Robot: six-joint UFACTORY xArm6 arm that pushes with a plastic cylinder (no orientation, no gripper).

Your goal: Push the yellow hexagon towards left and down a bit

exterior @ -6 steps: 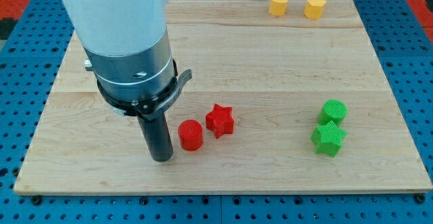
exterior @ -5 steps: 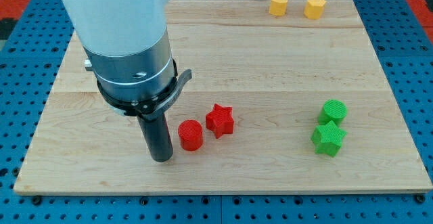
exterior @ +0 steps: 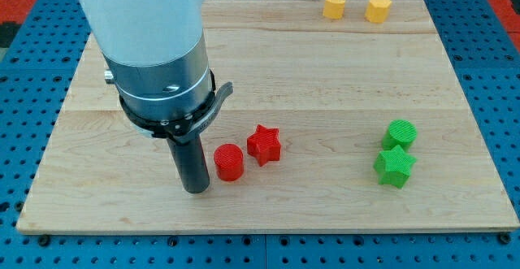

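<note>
The yellow hexagon (exterior: 378, 8) sits near the board's top right edge, with a second yellow block (exterior: 334, 4), shape unclear, just to its left. My tip (exterior: 195, 189) rests on the board at the lower left of centre, far from both yellow blocks. It stands just left of a red cylinder (exterior: 229, 162), close to it but apart.
A red star (exterior: 264, 144) lies right of the red cylinder. A green cylinder (exterior: 400, 132) and a green star (exterior: 394, 166) sit together at the right. The wooden board (exterior: 455, 74) lies on a blue pegboard.
The arm and my tip have shifted very slightly to the right. No block has moved.
</note>
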